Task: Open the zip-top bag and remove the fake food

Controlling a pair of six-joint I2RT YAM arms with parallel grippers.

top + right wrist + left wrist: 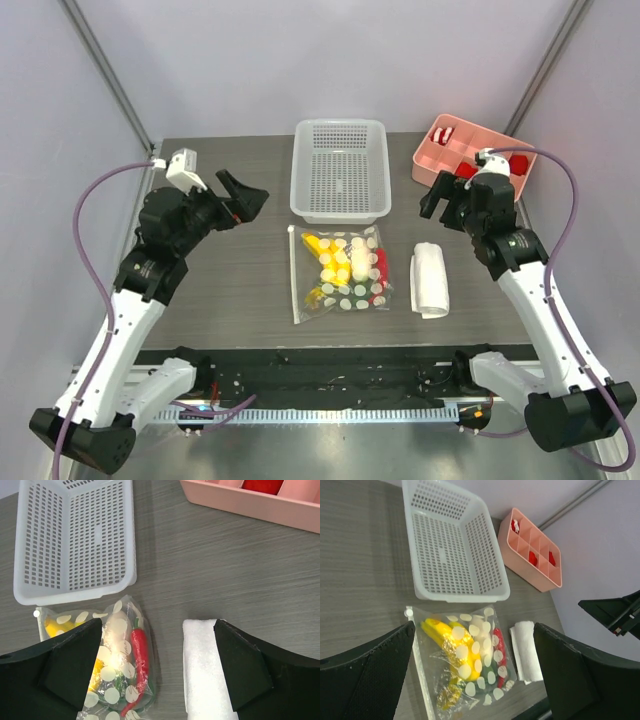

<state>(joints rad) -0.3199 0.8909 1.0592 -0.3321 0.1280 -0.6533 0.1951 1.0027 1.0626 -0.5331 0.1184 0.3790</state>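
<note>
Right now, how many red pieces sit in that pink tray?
3 show in the pink tray: first red piece in an end compartment, second red piece and third red piece in compartments further along. The walls may hide others.

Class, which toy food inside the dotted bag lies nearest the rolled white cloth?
The red chili, lying along the side of the bag that faces the rolled white cloth; the yellow bananas and white radish sit farther away.

Grey woodgrain table (220,290), pale lilac walls (330,60)
</note>
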